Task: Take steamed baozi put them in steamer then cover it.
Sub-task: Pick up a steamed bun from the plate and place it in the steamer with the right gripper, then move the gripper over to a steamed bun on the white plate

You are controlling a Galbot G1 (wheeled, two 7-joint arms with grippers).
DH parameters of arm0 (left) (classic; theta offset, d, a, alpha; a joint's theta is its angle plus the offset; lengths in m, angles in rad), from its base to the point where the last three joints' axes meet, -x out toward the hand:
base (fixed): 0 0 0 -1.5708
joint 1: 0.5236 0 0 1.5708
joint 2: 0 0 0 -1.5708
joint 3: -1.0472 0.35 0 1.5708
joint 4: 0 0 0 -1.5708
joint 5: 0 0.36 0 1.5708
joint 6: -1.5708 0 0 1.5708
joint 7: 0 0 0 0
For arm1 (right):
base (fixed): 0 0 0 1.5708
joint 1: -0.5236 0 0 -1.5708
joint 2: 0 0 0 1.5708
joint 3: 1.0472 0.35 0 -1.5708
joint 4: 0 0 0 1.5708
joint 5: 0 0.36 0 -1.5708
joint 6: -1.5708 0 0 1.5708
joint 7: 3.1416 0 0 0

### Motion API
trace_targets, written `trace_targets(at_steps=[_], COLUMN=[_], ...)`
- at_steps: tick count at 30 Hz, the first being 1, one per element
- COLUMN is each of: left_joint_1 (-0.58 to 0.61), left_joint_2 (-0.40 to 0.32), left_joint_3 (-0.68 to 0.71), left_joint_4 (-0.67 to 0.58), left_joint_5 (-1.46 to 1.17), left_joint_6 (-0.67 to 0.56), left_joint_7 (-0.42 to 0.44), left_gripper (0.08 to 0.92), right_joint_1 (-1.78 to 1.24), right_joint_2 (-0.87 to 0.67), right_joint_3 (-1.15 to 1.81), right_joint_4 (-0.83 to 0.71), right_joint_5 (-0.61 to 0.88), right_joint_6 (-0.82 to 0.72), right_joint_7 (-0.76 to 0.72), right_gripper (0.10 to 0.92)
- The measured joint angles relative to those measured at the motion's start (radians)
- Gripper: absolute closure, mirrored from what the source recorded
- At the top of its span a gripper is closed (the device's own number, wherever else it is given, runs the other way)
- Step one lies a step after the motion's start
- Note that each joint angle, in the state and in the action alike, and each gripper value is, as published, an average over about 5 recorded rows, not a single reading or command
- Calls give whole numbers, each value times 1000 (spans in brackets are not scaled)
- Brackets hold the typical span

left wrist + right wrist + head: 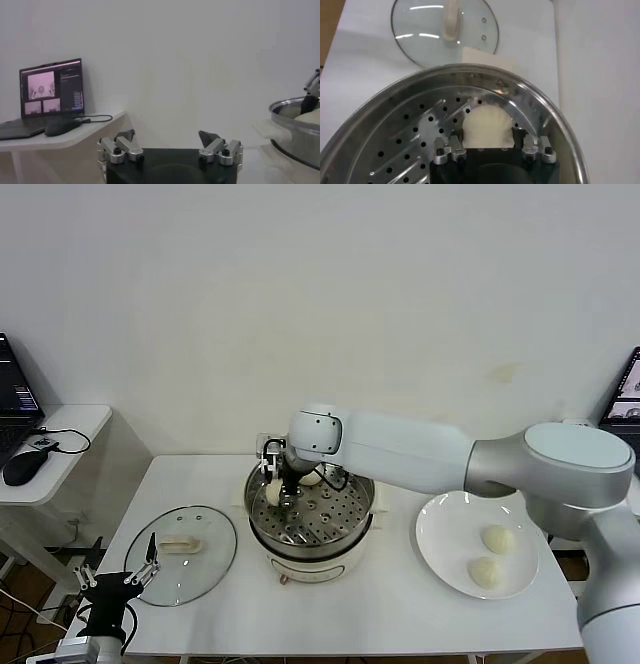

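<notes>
**Right jaws spread around a bun in the steamer**

Your right gripper [275, 481] reaches into the steamer [345, 534] at its left rim, beside a second baozi [311, 478]. Two more baozi [497, 539] sit on the plate [436, 534] near the table's right edge; the cover [215, 529] lies at the left.

Your left gripper [170, 145] hangs released off the table's left corner.

Right wrist: the bun [487, 125] sits between parted fingers [451, 148], apparently let go.
</notes>
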State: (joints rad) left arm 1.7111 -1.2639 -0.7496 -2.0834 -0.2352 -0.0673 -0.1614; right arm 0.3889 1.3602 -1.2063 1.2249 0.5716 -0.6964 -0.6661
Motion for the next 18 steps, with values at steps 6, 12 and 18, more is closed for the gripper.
trace_targets(at_steps=[6,12,18], left_joint_1=[-2,-3,-1], left_joint_2=[4,13,18], left_joint_3=[1,4,11], left_joint_4=[-5,-6,-9], left_joint_5=[1,0,2], left_joint_6=[2,3,5], left_joint_7=[0,1,2], left_gripper=[177,177,177], right_joint_1=[30,112,186], right_joint_2=[-32,-139,-319], right_joint_3=[11,4,-23], right_joint_4=[26,93,191], right_joint_5=[-12,-46,-125], right_joint_6=[14,59,146], right_joint_7=[-32,-126,-250], right_gripper=[205,203,203])
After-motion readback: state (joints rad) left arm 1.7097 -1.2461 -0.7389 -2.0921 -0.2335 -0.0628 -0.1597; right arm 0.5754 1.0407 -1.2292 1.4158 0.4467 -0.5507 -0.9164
